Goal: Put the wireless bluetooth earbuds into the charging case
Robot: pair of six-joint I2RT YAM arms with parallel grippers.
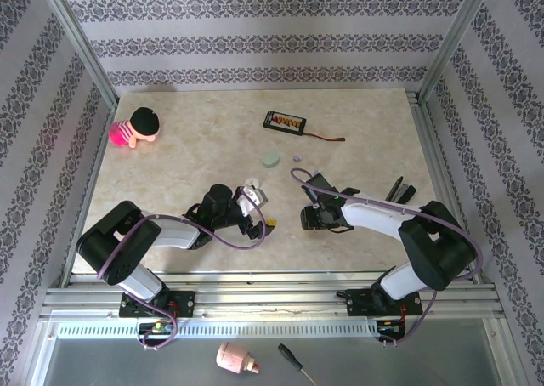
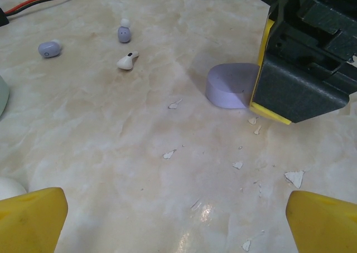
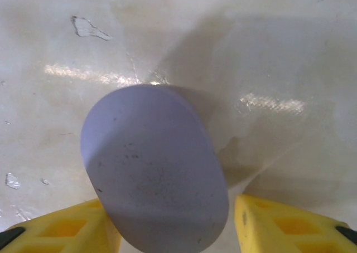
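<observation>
- Top external view: both arms reach in from the near edge of the table [image 1: 170, 178], and their grippers meet close together in its near half.
- The left gripper [image 2: 178, 218] is spread wide. Its blunt yellow fingertips [image 2: 30, 217] have only bare tabletop between them.
- The right gripper [image 3: 173, 208] has a yellow finger on either side of the charging case [image 3: 153, 169]. One finger touches it and the other shows a hairline gap, so I cannot tell whether it is pinched.
- The charging case is a smooth, matt lavender pebble, oval and flat-faced, speckled with dark dust. It lies flat just right of centre, nearer the near edge. In the right wrist view its long axis runs from upper left to lower right, and the lower end sits between the fingers.
- The tabletop is glossy, cream and marble-patterned, littered with small white flakes [image 2: 170, 154].
- The earbuds [image 2: 128, 61] lie beyond the case, towards the table's centre, as three tiny rounded plastic pieces set apart from one another.
  - The whitish one lies on its side, with its stem slanting up and to the right in the left wrist view.
  - A lavender one [image 2: 124, 33] stands with its white tip up.
  - Another lavender one [image 2: 49, 48] lies on its side.
- A mint-green case [image 1: 271, 160] rests just left of them.
- A black board [image 1: 283, 122] with a red wire [image 1: 327, 137] lies near the far edge.
- A doll [image 1: 134, 127] lies at the far left corner.
</observation>
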